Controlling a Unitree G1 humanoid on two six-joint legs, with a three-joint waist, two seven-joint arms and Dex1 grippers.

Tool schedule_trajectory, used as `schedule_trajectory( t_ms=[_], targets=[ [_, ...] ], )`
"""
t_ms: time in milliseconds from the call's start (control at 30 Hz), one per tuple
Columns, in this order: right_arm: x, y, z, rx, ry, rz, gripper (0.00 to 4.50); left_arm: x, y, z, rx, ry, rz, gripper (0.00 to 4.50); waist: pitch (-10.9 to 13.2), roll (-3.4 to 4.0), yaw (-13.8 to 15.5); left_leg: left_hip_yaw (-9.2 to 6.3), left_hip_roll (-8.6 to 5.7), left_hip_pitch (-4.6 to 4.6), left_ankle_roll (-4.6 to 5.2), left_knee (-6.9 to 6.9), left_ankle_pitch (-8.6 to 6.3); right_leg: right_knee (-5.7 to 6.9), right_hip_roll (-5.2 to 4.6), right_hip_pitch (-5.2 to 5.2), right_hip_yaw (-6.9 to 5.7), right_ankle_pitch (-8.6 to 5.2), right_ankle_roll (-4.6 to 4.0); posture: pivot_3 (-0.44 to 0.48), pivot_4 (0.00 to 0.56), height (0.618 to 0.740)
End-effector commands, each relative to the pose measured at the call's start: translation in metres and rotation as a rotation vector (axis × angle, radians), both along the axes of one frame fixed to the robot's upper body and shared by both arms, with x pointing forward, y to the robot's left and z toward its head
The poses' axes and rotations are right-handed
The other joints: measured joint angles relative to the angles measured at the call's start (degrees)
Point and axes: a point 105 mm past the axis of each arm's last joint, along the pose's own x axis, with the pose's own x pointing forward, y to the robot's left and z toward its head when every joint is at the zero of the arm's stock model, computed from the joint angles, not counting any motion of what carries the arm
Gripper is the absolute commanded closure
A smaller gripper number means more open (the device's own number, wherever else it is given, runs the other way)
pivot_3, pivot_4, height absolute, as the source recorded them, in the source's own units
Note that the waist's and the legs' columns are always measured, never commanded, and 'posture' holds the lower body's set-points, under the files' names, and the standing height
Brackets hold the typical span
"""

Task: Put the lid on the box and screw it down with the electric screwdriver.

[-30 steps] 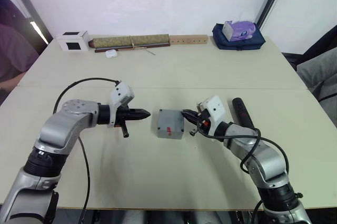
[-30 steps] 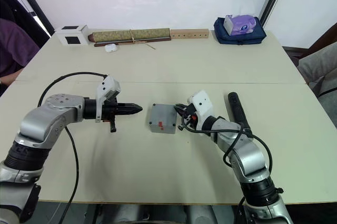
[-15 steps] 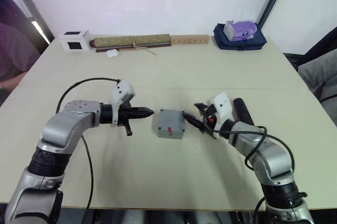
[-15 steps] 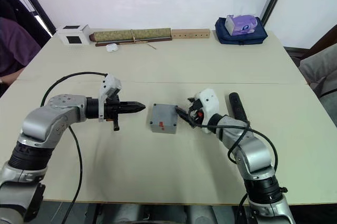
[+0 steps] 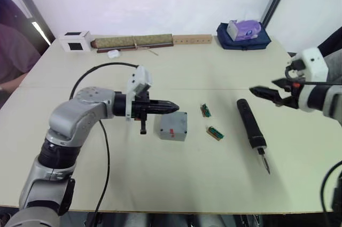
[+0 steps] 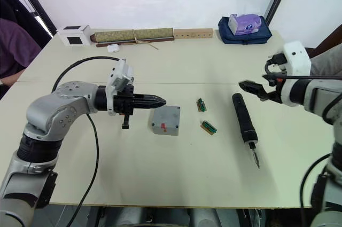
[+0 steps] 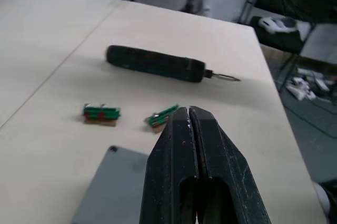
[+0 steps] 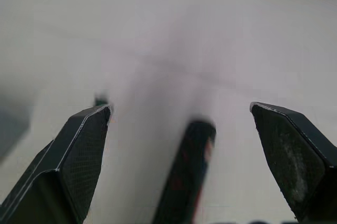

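The grey box (image 5: 170, 133) stands at the table's middle with the flat grey lid (image 5: 174, 121) lying on top of it; a red mark shows on its near side. My left gripper (image 5: 176, 108) is shut and empty, its tip well above the box; the left wrist view shows its fingertips (image 7: 188, 112) pressed together over the lid's corner (image 7: 111, 182). The electric screwdriver (image 5: 250, 124) lies flat to the right, silver bit toward the front edge. My right gripper (image 5: 257, 93) hangs open and empty above the screwdriver's far end, which shows blurred between its fingers (image 8: 84, 145).
Two small green circuit boards (image 5: 205, 110) (image 5: 215, 132) lie between box and screwdriver. Along the far edge stand a white cube (image 5: 75, 40), a long roll (image 5: 133, 41), a wooden strip (image 5: 191, 39) and a blue bag with tissues (image 5: 243, 33). A person (image 5: 13, 51) sits at the left.
My right gripper opened and pulled away from the box, up and to the right, leaving two green boards on the table. The left gripper moved right, over the box.
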Motion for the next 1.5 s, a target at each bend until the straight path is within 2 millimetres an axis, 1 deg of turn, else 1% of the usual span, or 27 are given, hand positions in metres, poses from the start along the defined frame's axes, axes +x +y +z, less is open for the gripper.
schedule_trajectory(
  t_ms=[33,100,167,300,400,500,600,800,900,1000,1067,1133,1167,1267,1367,1500],
  targets=[
    [-0.012,-0.015,-0.018,-0.037,0.219,-0.04,0.04,-0.014,-0.006,-0.001,0.039,-0.049,-0.08,4.5,0.0,0.01,0.0,0.01,-0.01,-0.01,0.0,0.01,0.0,0.0,-0.01,0.0,0.01,0.0,0.0,0.0,0.15,0.74],
    [-0.008,-0.028,-0.029,-0.035,0.312,-0.11,0.04,-0.016,-0.008,-0.002,0.036,-0.048,-0.091,4.5,0.0,0.01,-0.2,0.02,0.01,0.0,0.0,0.01,0.0,-0.02,0.02,0.0,0.02,0.0,0.0,0.0,0.15,0.74],
    [-0.003,-0.03,-0.036,-0.009,0.373,-0.125,0.04,-0.016,-0.006,-0.005,0.051,-0.06,-0.084,4.5,0.0,0.03,-0.4,0.11,0.01,0.03,0.0,0.02,0.0,-0.02,0.04,-0.03,0.09,0.0,0.0,0.0,0.15,0.74],
    [0.003,-0.017,-0.046,0.052,0.467,-0.082,0.04,-0.013,0.0,-0.007,0.068,-0.076,-0.034,4.5,0.1,0.07,-0.2,0.1,0.02,-0.03,0.01,0.0,0.0,-0.02,0.08,-0.11,0.11,0.0,0.0,0.0,0.15,0.74],
    [0.007,-0.015,-0.052,0.081,0.519,-0.083,0.04,-0.014,0.003,-0.01,0.088,-0.081,-0.013,4.5,0.1,0.07,0.0,0.1,0.02,-0.08,0.01,0.0,0.0,-0.03,0.06,-0.16,0.11,0.0,0.0,0.0,0.15,0.74],
    [0.009,-0.012,-0.057,0.101,0.557,-0.084,0.04,-0.014,0.008,-0.021,0.172,-0.121,0.013,4.5,0.1,0.06,0.2,0.11,0.01,-0.1,0.01,0.01,-0.01,-0.04,0.02,-0.16,0.11,0.0,0.01,0.0,0.15,0.74],
    [0.008,-0.008,-0.062,0.082,0.585,-0.068,0.04,-0.016,0.011,-0.027,0.204,-0.132,0.026,4.5,0.1,0.06,0.3,0.1,0.0,-0.1,0.01,0.01,-0.01,-0.04,0.01,-0.16,0.1,0.0,0.01,0.0,0.15,0.74],
    [0.005,-0.003,-0.074,0.042,0.628,-0.03,0.04,-0.017,0.012,-0.026,0.201,-0.132,0.038,4.5,0.1,0.06,0.2,0.1,0.0,-0.1,0.01,0.01,-0.01,-0.04,0.02,-0.17,0.1,0.0,0.01,0.0,0.15,0.74],
    [0.0,0.0,-0.086,0.011,0.669,-0.009,0.04,-0.018,0.012,-0.026,0.186,-0.124,0.057,4.5,0.1,0.06,0.1,0.09,0.01,-0.1,0.01,0.01,-0.01,-0.04,0.04,-0.17,0.09,0.0,0.01,0.0,0.15,0.74],
    [0.008,0.004,-0.095,-0.023,0.662,0.017,0.04,-0.019,0.011,-0.026,0.171,-0.117,0.075,4.5,0.0,0.02,-0.1,0.09,0.02,-0.1,0.01,0.01,-0.01,-0.04,0.04,-0.17,0.09,0.01,0.01,0.0,0.15,0.74],
    [0.009,0.002,-0.102,-0.087,0.66,0.039,0.04,-0.02,0.011,-0.026,0.168,-0.115,0.081,4.5,0.0,-0.18,-0.2,0.08,0.05,-0.05,0.01,0.03,-0.01,-0.04,0.07,-0.12,0.09,0.01,0.01,0.0,0.15,0.74],
    [0.003,0.005,-0.108,-0.129,0.686,0.085,0.58,-0.021,0.011,-0.026,0.165,-0.113,0.088,4.5,0.0,-0.28,-0.2,0.08,0.06,0.02,0.01,0.05,-0.01,-0.04,0.08,-0.04,0.09,0.02,0.0,0.0,0.15,0.74],
    [0.001,0.006,-0.109,-0.143,0.693,0.102,0.66,-0.021,0.011,-0.026,0.164,-0.112,0.093,4.5,0.0,-0.28,-0.2,0.08,0.06,0.03,0.01,0.06,-0.01,-0.04,0.08,-0.01,0.08,0.02,0.0,0.0,0.15,0.74],
    [-0.002,0.011,-0.111,-0.141,0.71,0.124,1.7,-0.02,0.012,-0.027,0.156,-0.106,0.114,4.5,0.0,-0.29,-0.1,0.05,0.06,0.02,0.01,0.08,-0.01,-0.04,0.06,0.0,0.06,0.02,0.0,0.0,0.15,0.74],
    [-0.001,0.009,-0.112,-0.14,0.711,0.11,2.74,-0.019,0.012,-0.027,0.147,-0.099,0.126,4.5,0.0,-0.29,-0.1,0.01,0.08,0.02,0.01,0.06,-0.01,-0.04,0.1,-0.02,0.04,0.02,0.0,0.0,0.15,0.74],
    [0.005,0.006,-0.109,-0.117,0.685,0.093,2.75,-0.017,0.011,-0.027,0.127,-0.092,0.135,4.5,0.0,-0.29,-0.1,-0.01,0.08,0.02,0.01,0.05,-0.01,-0.04,0.09,0.0,0.02,0.02,-0.01,0.0,0.15,0.74]
  ],
)
